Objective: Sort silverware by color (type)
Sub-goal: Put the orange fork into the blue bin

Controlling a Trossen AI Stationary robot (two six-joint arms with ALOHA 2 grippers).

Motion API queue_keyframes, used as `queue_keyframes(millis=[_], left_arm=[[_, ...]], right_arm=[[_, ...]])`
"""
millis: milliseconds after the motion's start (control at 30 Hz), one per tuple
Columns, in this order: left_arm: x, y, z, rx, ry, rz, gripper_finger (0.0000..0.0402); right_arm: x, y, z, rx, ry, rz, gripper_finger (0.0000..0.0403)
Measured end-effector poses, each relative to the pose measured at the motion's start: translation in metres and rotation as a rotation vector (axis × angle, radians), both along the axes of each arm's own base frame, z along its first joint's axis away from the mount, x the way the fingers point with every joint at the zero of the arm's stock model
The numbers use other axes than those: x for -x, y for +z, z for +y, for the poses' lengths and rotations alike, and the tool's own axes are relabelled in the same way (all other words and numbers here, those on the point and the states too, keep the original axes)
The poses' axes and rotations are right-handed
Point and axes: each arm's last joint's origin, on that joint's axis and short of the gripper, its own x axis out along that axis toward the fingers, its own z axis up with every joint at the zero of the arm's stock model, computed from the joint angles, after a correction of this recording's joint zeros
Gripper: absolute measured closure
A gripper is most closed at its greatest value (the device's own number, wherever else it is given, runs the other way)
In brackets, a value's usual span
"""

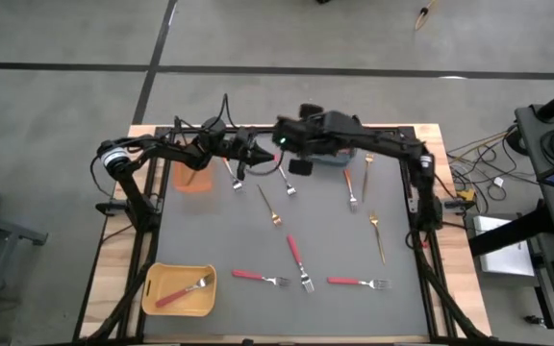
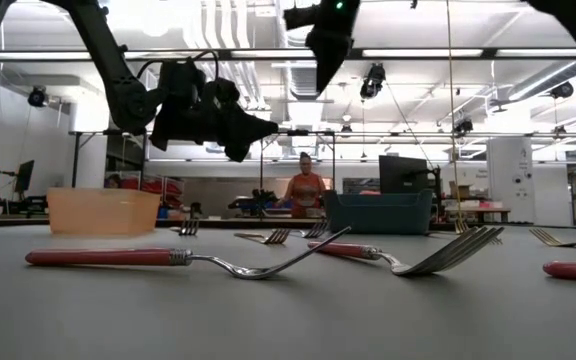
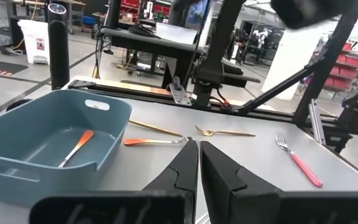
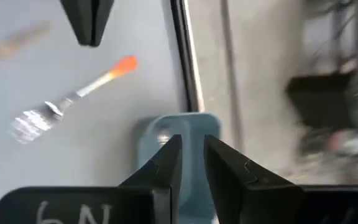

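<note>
Forks lie scattered over the grey table (image 1: 210, 240). Far left, one red-handled fork (image 1: 183, 289) rests in the yellow bin (image 1: 152, 288); the orange bin (image 1: 193, 179) sits at the back. Left gripper (image 1: 250, 154) hovers mid-back, jaws clenched, empty; an orange-handled fork (image 3: 154, 141) lies just ahead of its tips. Right gripper (image 4: 191, 155) hangs above the blue-grey bin (image 4: 182, 127) rim, fingers slightly parted, grasping nothing. Another orange-handled fork (image 4: 73, 99) lies beside that bin.

1. White marks resembling "6N" sit on the dark body of the right gripper (image 4: 191, 158), cut off at the picture's edge.
2. No other text is readable.
</note>
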Motion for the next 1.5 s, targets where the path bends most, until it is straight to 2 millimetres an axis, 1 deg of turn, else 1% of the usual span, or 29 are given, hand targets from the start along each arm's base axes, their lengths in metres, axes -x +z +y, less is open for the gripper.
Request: queue_keyframes(millis=[100, 167, 267, 333, 467, 667, 767, 900, 1000, 1100, 1267, 1500], left_arm=[[0.0, 0.0, 0.0, 0.006, 0.006, 0.001, 0.0402], [-0.001, 0.001, 0.001, 0.021, 0.008, 0.002, 0.0402], [0.0, 0.002, 0.001, 0.037, 0.011, 0.001, 0.0402], [0.0, 0.004, 0.001, 0.038, 0.012, -0.003, 0.0402], [0.003, 0.01, -0.001, 0.037, 0.011, -0.016, 0.0402], [0.012, 0.027, -0.008, 0.041, 0.012, -0.053, 0.0401], [0.021, 0.037, -0.016, 0.024, 0.011, -0.078, 0.0401], [0.037, 0.047, -0.028, -0.001, 0.011, -0.109, 0.0401], [0.048, 0.053, -0.038, -0.017, 0.012, -0.133, 0.0401], [0.057, 0.056, -0.046, -0.016, 0.041, -0.15, 0.0401], [0.071, 0.057, -0.057, -0.01, 0.068, -0.167, 0.0401], [0.078, 0.053, -0.065, 0.005, 0.061, -0.167, 0.0401]], right_arm=[[0.012, 0.006, -0.006, -0.059, -0.125, -0.09, 0.0356], [0.016, 0.006, -0.011, -0.087, -0.223, -0.143, 0.036], [0.017, 0.0, -0.017, -0.128, -0.372, -0.227, 0.0362], [0.015, -0.005, -0.02, -0.143, -0.43, -0.247, 0.0362], [0.007, -0.024, -0.025, -0.155, -0.398, -0.177, 0.0362], [-0.012, -0.048, -0.029, -0.334, -0.313, -0.155, 0.0362], [-0.018, -0.059, -0.03, -0.378, -0.304, -0.13, 0.0362], [-0.023, -0.073, -0.031, -0.389, -0.321, -0.091, 0.0362], [-0.025, -0.083, -0.028, -0.395, -0.324, -0.066, 0.0363], [-0.026, -0.094, -0.026, -0.398, -0.323, -0.043, 0.0369], [-0.027, -0.114, -0.022, -0.398, -0.326, -0.057, 0.0387], [-0.024, -0.147, -0.009, -0.409, -0.334, -0.089, 0.0394]])
